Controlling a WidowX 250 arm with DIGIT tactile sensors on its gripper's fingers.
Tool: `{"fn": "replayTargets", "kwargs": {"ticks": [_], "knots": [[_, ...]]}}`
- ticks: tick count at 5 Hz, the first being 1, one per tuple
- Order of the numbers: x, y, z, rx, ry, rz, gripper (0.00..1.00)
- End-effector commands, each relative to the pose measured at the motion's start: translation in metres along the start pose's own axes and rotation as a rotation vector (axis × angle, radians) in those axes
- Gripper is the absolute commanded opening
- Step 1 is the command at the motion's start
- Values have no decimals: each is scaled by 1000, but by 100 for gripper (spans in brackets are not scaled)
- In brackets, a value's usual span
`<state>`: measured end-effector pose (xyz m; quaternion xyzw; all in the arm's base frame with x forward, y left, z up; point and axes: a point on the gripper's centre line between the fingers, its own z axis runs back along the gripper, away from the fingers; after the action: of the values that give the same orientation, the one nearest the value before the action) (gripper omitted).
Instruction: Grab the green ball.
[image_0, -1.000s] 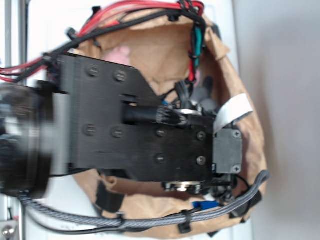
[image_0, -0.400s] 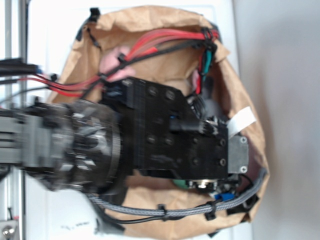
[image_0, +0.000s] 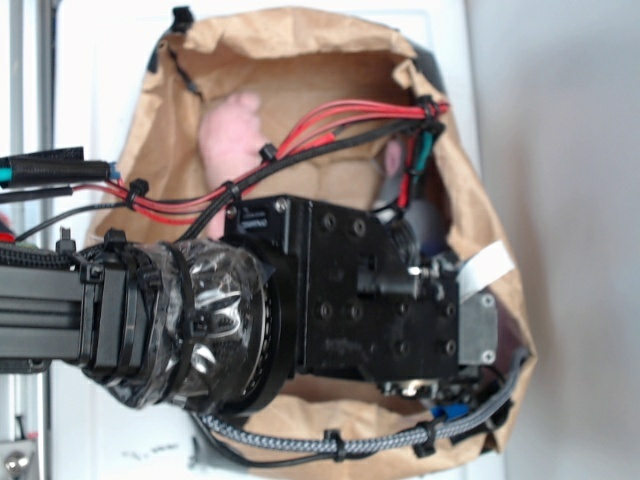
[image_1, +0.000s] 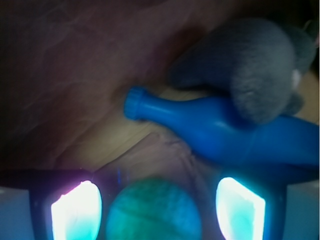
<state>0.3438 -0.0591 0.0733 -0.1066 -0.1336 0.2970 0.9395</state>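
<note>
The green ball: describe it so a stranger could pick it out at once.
Look inside the brown paper bag, in the wrist view. Below the blue bottle toy and the grey plush toy, the green ball sits between the gripper's two glowing fingers. It is the only round, green thing there.

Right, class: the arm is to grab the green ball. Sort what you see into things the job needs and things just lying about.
Needed for the job:
- green ball, sitting between the two fingers
- gripper, jaws apart either side of the ball

Just lying about:
- blue bottle
- grey plush, resting on the bottle
- pink plush
- paper bag holding it all
</note>
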Motion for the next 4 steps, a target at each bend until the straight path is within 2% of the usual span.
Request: {"fn": "replayTargets", "kwargs": {"ticks": [1,2,4], "knots": [[-3,-11,7,-6,-21,-127,100],[-13,-9,-3,20,-5,-136,0],[-14,0,0,18,-36,-118,0]]}}
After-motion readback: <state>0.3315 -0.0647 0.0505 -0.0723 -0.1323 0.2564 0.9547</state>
